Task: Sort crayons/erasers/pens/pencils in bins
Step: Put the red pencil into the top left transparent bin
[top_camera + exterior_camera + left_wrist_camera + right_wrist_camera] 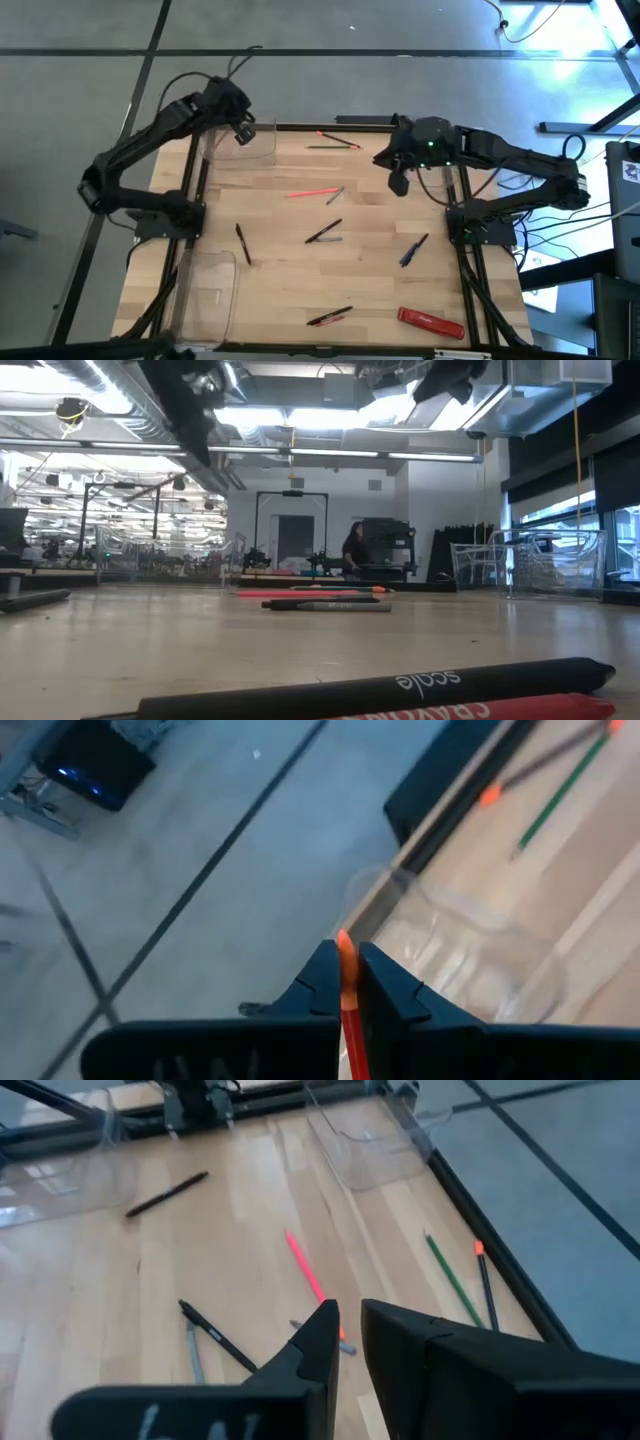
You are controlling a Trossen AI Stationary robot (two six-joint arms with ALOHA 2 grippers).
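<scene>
My left gripper (243,130) is above the clear bin (240,148) at the table's far left corner, shut on a red pencil with an orange eraser tip. The bin also shows below it in the left wrist view (470,950). My right gripper (398,182) hangs above the table's far right part, empty, its fingers a narrow gap apart (350,1330). A pink-red pencil (312,192) lies flat mid-table, and a black pencil (243,243) lies flat toward the left. A second clear bin (205,295) stands at the near left. My left gripper pinches the red pencil between its two fingers. The stick lies along the fingers, and its tip (343,938) sticks out just past the fingertips. The pencil is lifted clear, above the far left bin.
Dark pens (323,232) and a grey one (335,196) lie mid-table, and a blue pen (413,250) lies at the right. A flat red bar (430,322) and two dark and red sticks (330,316) lie near the front edge. A green pencil and an orange-tipped stick (335,143) lie at the far edge.
</scene>
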